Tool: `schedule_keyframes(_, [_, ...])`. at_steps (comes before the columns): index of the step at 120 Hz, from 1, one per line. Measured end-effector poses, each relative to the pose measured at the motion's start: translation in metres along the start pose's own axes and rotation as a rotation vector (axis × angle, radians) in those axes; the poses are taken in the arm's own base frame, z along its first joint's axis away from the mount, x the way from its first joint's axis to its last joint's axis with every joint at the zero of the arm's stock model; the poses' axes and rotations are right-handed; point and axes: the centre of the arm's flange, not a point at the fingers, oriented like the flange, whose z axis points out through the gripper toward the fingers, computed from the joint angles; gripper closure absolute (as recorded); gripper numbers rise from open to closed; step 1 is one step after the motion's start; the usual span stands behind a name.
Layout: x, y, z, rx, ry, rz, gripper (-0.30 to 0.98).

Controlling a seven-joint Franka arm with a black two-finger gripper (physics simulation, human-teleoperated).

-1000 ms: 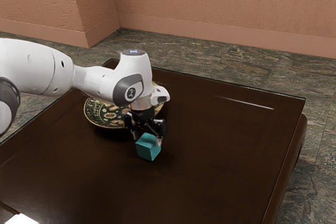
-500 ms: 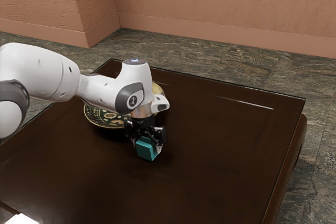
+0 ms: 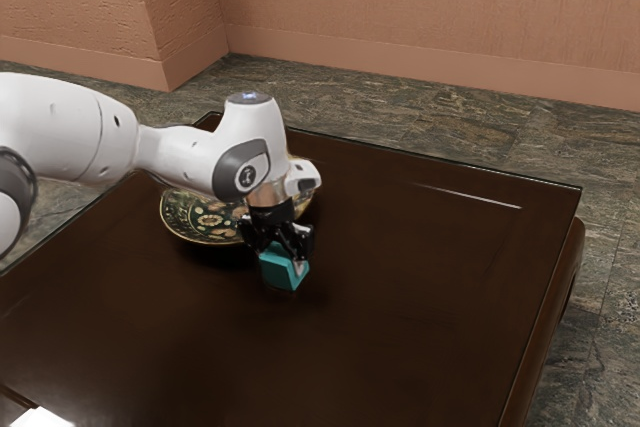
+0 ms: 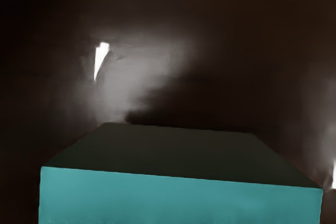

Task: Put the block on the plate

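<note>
The black gripper (image 3: 283, 253) is shut on the teal block (image 3: 280, 272), a finger on either side of it. The block hangs slightly above the dark tabletop, a little tilted. In the wrist view the block (image 4: 181, 195) looms large at the lower edge, its upper face dark. Behind the hand, toward the exterior view's left, the patterned plate (image 3: 195, 222) rests on the table; the arm and hand hide part of it.
The dark brown table (image 3: 430, 297) extends around the block and plate, with its far edge beyond the arm. A bright white patch (image 3: 40, 417) shows at the exterior view's lower left corner.
My hand dipped a little onto the block, then rose with it. The block has come up with the gripper and shifted slightly toward the plate. The plate has stayed put.
</note>
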Motion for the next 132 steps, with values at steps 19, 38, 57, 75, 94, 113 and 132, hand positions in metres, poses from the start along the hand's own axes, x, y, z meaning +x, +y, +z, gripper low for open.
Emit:
schedule_keyframes(19, [0.009,-0.012,-0.100,0.062,0.149,0.035,0.31])
schedule_keyframes(38, [0.046,-0.104,-0.133,0.169,0.184,-0.060,0.30])
schedule_keyframes(57, [0.080,-0.139,-0.089,0.194,0.128,-0.082,0.30])
schedule_keyframes(75, [0.097,-0.148,-0.064,0.194,0.105,-0.076,0.27])
schedule_keyframes(94, [0.096,-0.146,-0.076,0.164,0.116,-0.079,0.13])
schedule_keyframes(113, [0.070,-0.121,-0.134,0.129,0.171,-0.054,0.06])
schedule_keyframes(132, [0.026,-0.078,-0.211,0.090,0.207,-0.024,0.03])
